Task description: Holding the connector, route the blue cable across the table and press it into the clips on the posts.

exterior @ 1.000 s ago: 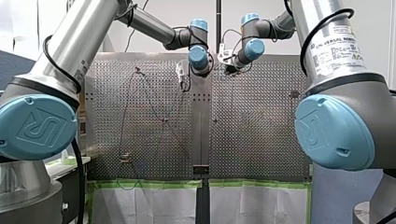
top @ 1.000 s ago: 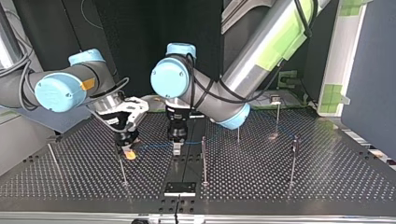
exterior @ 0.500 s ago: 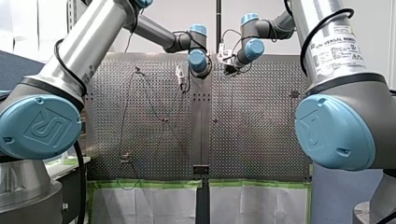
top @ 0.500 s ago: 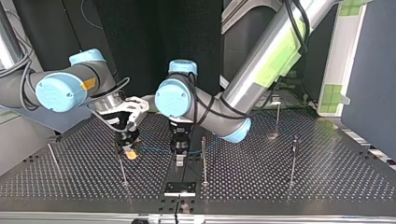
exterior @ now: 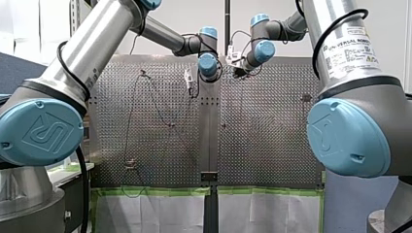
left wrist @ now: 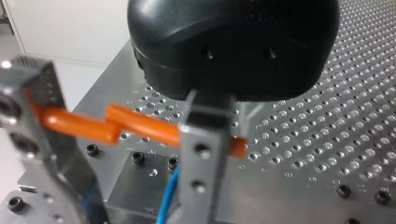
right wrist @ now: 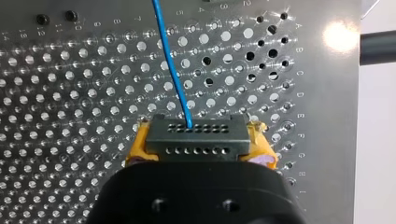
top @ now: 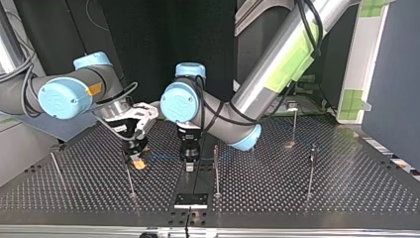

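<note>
Connector (right wrist: 196, 140): black, rectangular, two rows of small holes. Clamped between yellow pads (right wrist: 139, 142) of my right gripper (right wrist: 198, 144), low over desk (right wrist: 70, 93) of perforated metal.
Cable (right wrist: 172, 70): thin, smooth, blue; left connector's top row, ran straight ahead across holes.
My left gripper (top: 189, 167): black housing, metal; cable passed beside it; grip could not be told.
Thin upright post (top: 216, 171) stood just beside left gripper.
Orange tube (left wrist: 140, 123) crossed left wrist view.

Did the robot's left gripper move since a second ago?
Yes. In the top view my left gripper has shifted a little toward the small black plate at the near edge.
</note>
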Available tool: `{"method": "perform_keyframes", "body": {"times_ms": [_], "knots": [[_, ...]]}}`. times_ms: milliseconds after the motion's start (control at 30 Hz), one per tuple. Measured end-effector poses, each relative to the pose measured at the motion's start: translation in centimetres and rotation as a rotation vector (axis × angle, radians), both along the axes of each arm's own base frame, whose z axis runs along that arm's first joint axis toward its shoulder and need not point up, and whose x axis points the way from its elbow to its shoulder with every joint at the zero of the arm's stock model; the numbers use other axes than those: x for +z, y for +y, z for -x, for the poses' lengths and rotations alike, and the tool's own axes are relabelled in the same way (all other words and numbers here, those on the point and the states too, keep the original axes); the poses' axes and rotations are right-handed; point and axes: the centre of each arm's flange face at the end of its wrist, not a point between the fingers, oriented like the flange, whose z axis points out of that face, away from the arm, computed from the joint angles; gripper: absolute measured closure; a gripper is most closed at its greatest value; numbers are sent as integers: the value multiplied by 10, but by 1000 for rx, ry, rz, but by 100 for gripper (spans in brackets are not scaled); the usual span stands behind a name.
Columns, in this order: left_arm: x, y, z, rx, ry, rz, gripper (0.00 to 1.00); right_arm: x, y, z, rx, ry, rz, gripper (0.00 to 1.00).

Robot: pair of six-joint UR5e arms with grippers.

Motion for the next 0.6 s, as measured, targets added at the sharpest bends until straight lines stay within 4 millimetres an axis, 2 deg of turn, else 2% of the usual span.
{"method": "perform_keyframes", "body": {"times_ms": [233, 400, 600], "knots": [[-1, -2, 6, 26, 11, 1, 100, -1, 0, 0, 0, 1, -3, 100], [-9, -3, 17, 47, 48, -21, 100, -3, 2, 0, 2, 3, -9, 100], [-11, -1, 33, 64, 56, -20, 100, -17, 5, 2, 1, 21, -35, 100]]}}
